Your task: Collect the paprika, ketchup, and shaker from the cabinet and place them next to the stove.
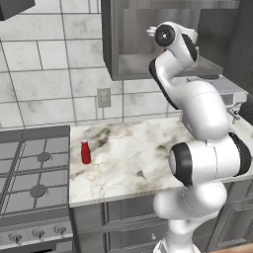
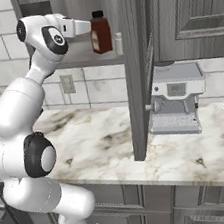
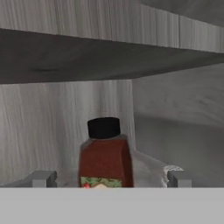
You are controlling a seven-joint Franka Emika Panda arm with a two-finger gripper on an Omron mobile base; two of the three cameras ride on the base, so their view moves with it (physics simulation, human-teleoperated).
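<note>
Your arm reaches up into the cabinet [image 2: 136, 55], well above the marble surface [image 1: 133, 158]. Far below the claw and off to its left sits the stove [image 1: 32, 178], at the surface's end. Directly ahead of the claw [image 3: 109, 178] stands the paprika [image 3: 106, 153], upright on the cabinet floor, lined up between the two fingertips [image 3: 43, 178], which stand spread wide and grip nothing. Just past the paprika's right side rests the shaker [image 2: 119, 43]. The ketchup [image 1: 85, 152] stands upright on the surface near the stove, far beneath your claw.
</note>
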